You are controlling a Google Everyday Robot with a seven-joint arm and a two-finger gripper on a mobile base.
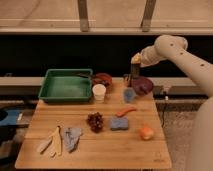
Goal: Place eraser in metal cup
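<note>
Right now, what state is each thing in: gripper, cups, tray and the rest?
gripper: raised above the metal cup, at the table's far edge.
metal cup: upright, contents not visible.
white cup: upright.
light-blue cup: upright.
green tray: flat on the table.
blue sponge: lying flat.
eraser: not identifiable.

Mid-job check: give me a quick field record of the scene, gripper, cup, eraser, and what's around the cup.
gripper: above the table's back edge, directly over the metal cup
eraser: cannot make it out on the table or in the gripper
metal cup: upright at the back edge, between red bowl and purple bowl
blue cup: just in front of the metal cup
white cup: beside the green tray
sponge: mid-table
</note>
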